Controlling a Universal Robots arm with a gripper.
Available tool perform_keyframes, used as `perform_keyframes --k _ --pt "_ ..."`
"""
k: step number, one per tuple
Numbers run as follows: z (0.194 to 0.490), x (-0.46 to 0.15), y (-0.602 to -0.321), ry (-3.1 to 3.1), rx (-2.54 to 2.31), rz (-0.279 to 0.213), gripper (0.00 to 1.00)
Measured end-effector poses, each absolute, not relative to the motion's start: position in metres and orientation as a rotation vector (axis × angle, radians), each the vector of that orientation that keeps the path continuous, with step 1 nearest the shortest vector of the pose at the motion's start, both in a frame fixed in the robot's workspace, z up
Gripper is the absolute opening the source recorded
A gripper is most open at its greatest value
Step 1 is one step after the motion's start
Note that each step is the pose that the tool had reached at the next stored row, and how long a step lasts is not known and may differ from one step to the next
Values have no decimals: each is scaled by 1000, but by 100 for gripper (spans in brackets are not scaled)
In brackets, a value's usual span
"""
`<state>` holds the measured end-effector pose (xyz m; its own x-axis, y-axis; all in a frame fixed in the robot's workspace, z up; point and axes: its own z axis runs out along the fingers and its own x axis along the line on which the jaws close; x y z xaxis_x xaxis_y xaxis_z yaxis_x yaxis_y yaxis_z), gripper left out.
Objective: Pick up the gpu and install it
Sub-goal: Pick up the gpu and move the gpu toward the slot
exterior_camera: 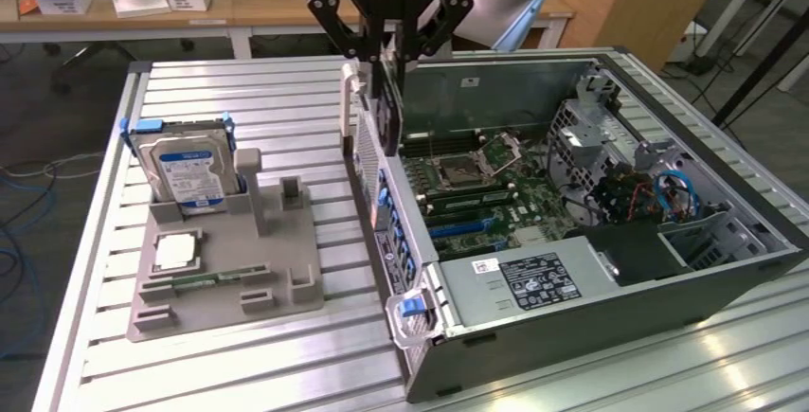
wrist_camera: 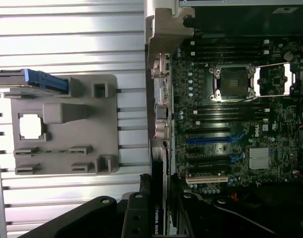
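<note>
Ext. gripper (exterior_camera: 388, 52): fingers clamped on gpu's top end, one per side.
Ext. gpu (exterior_camera: 390, 114): hangs vertical, edge-on, below fingertips; over pc case (exterior_camera: 607, 317) wall nearest grey tray (exterior_camera: 227, 279).
Wrist gripper (wrist_camera: 159, 206): fingers pinch gpu betw. them.
Wrist gpu (wrist_camera: 158, 173): thin black strip running along case wall, just beside motherboard (wrist_camera: 230, 124).

gpu (wrist_camera: 158, 218) edge-on between fingers (wrist_camera: 135, 215), motherboard (wrist_camera: 230, 124) beside it, grey holder (wrist_camera: 67, 106) apart
</note>
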<state>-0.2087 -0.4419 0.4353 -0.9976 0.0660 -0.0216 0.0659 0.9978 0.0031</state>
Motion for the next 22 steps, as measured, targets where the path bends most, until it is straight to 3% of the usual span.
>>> perform_keyframes --k 22 --pt "434 -175 -442 3118 103 4 26"
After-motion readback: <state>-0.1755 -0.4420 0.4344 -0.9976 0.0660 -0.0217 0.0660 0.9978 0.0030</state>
